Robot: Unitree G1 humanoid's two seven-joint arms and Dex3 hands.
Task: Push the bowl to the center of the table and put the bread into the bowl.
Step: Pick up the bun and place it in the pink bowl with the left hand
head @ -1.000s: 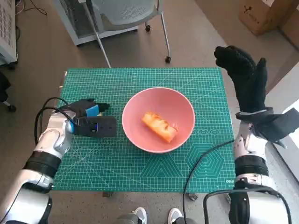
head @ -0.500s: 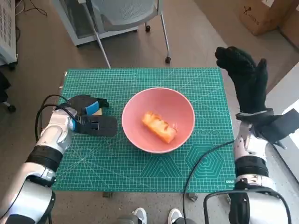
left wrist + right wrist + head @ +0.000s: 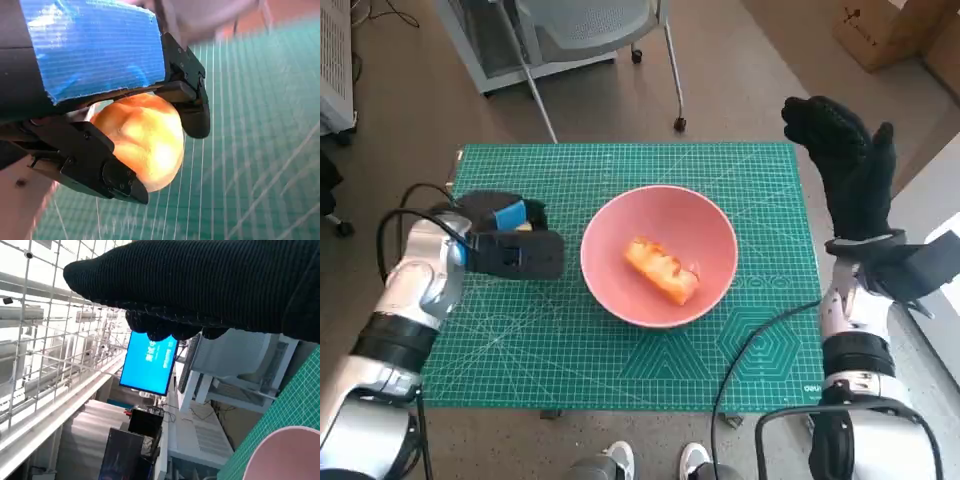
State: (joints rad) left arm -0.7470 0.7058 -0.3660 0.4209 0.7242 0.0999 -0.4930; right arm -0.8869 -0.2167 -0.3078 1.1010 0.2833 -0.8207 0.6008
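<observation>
A pink bowl [image 3: 705,228] stands in the middle of the green cutting mat [image 3: 620,370]. An orange scored piece of bread [image 3: 663,270] lies inside it. My left hand [image 3: 505,245] is just above the mat, just left of the bowl, apart from its rim. In the left wrist view its black fingers [image 3: 195,107] curl round a smooth golden bread roll [image 3: 142,137]; the head view shows only a yellow speck of it. My right hand [image 3: 845,165] is raised off the table's right edge, fingers spread, holding nothing. The glove [image 3: 200,285] spans the top of the right wrist view, with the bowl's rim [image 3: 285,455] in one corner.
A grey office chair [image 3: 590,30] stands beyond the table's far edge and a cardboard box [image 3: 880,30] sits on the floor at the far right. Cables run along both forearms. The right wrist view shows a blue screen [image 3: 150,365] and shelving.
My left hand and forearm have drawn slightly left and back, away from the bowl. The bowl, the bread in it and my right hand have not moved.
</observation>
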